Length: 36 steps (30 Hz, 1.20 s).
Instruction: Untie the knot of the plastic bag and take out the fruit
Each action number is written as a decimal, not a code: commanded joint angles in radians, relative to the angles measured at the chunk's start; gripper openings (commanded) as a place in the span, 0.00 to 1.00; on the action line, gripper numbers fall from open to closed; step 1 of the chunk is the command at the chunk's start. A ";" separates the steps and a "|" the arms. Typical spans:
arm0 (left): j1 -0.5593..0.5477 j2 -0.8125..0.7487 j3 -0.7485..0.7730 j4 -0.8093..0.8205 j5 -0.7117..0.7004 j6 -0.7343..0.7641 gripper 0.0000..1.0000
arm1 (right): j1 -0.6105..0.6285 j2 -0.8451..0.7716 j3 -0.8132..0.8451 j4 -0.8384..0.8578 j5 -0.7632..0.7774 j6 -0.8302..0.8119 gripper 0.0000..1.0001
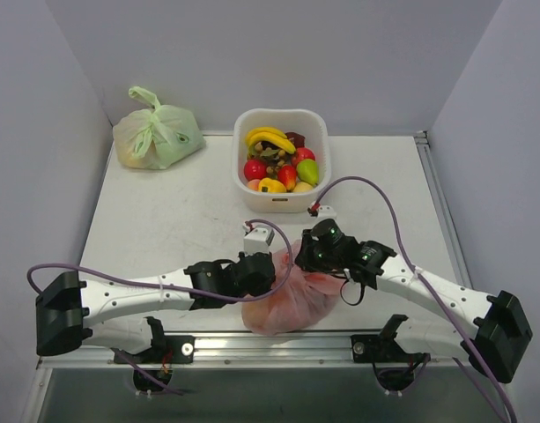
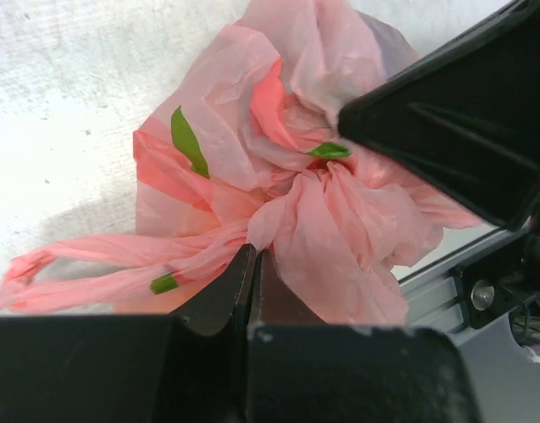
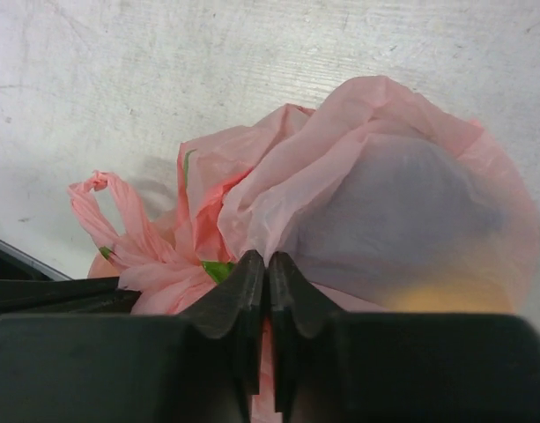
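The pink plastic bag [image 1: 287, 304] lies at the table's near edge between both arms. My left gripper [image 1: 268, 275] is shut on pink film beside the knot [image 2: 298, 181]; its jaws meet at the gathered plastic [image 2: 255, 253]. One handle loop trails off to the left. My right gripper [image 1: 305, 260] is shut on a fold of the bag [image 3: 268, 260] just above the bulging body. Fruit shows through the film as a dark purple shape [image 3: 402, 211] and a yellow-orange patch [image 3: 454, 291]. The knot [image 3: 164, 269] sits left of the right jaws.
A white basket [image 1: 243, 187] full of toy fruit stands at the back centre. A tied pale green bag [image 1: 157, 137] lies at the back left. The metal rail of the table's front edge [image 2: 446, 278] runs just beside the pink bag. Grey walls enclose three sides.
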 commanded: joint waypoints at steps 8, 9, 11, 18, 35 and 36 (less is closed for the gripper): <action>0.294 -0.217 -0.020 -0.105 -0.100 0.217 0.00 | -0.273 -0.215 -0.009 -0.113 0.144 -0.019 0.00; 0.329 -0.237 -0.021 -0.114 -0.105 0.236 0.00 | -0.303 -0.254 -0.006 -0.143 0.160 -0.019 0.00; 0.435 -0.289 -0.021 -0.143 -0.102 0.289 0.00 | -0.367 -0.290 0.009 -0.174 0.162 -0.025 0.00; 0.599 -0.330 0.008 -0.182 -0.074 0.375 0.00 | -0.386 -0.325 0.052 -0.251 0.038 -0.065 0.00; 0.593 -0.402 0.071 -0.154 0.265 0.413 0.98 | -0.133 -0.050 0.379 -0.303 -0.018 -0.376 0.94; 0.584 -0.383 0.080 -0.156 0.271 0.410 0.97 | -0.125 -0.022 0.393 -0.305 -0.010 -0.387 0.94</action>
